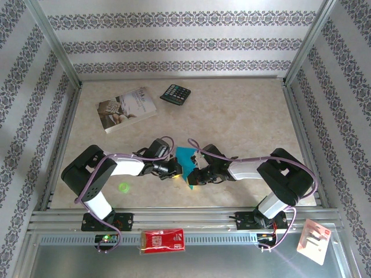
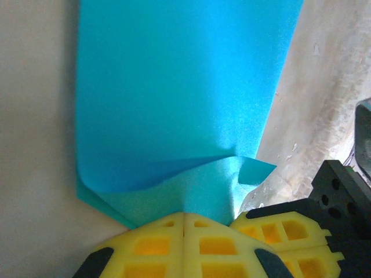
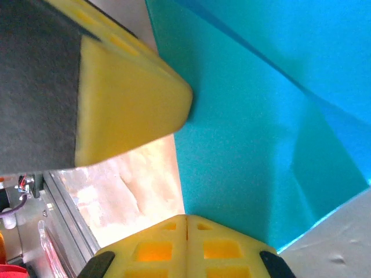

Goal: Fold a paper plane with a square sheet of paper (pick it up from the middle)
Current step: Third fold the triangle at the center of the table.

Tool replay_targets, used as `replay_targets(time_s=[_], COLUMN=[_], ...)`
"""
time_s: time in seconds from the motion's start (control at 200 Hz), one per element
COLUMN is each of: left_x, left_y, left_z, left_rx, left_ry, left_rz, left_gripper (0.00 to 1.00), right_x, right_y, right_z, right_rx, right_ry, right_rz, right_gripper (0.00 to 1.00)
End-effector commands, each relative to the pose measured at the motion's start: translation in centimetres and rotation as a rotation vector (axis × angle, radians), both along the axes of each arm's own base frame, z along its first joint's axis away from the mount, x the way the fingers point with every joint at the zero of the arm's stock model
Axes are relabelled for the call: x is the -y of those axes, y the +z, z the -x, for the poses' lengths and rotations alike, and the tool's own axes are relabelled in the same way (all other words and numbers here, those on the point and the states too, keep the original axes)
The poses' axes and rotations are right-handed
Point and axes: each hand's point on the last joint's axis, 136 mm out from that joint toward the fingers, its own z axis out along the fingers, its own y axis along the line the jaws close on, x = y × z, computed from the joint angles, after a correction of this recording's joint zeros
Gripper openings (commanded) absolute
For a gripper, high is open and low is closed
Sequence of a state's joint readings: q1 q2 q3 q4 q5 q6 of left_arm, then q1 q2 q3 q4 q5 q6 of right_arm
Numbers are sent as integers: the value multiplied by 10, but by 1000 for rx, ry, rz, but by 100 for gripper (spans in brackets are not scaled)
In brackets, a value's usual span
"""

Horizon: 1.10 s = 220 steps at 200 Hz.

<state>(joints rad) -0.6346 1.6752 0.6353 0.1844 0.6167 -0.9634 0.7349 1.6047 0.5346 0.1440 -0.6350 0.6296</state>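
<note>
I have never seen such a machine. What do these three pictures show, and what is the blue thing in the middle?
Two robot arms stand at the near edge of the table. One picture looks down from above; the other two come from a camera on each wrist, where the yellow blocks are fingers. On the table lie a book and a calculator. The blue thing is a sheet of paper, already partly folded. The left gripper and the right gripper are both shut on it.

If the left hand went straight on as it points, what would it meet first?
The thin turquoise-blue sheet of paper that the left hand is shut on; the right hand seems just beside that line.
</note>
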Motion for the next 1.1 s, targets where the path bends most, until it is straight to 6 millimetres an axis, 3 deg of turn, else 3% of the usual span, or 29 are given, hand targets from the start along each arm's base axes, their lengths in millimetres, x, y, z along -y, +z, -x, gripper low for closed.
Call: replay_targets(time_s=[0.0, 0.43, 0.64, 0.779, 0.909, 1.094], left_x=[-30, -59, -64, -47, -20, -5], left_y=[-21, -27, -4, 25, 39, 17], left_z=[-16, -50, -63, -54, -41, -34], left_rx=[-11, -10, 39, 106, 136, 89], left_ry=[60, 112, 129, 110, 64, 14], left_rz=[-107, -110, -96, -37, 17, 1], left_gripper=[1, 2, 4, 7, 9, 8], right_x=[56, 58, 57, 57, 58, 55], right_y=[-59, -59, -59, -58, -58, -56], right_z=[42, 42, 42, 41, 41, 40], right_rx=[-161, -160, -160, -157, -154, -148], right_ry=[-12, -13, -13, -13, -15, -11], right_rz=[288, 293, 292, 289, 290, 279], right_gripper=[0, 0, 0, 0, 0, 0])
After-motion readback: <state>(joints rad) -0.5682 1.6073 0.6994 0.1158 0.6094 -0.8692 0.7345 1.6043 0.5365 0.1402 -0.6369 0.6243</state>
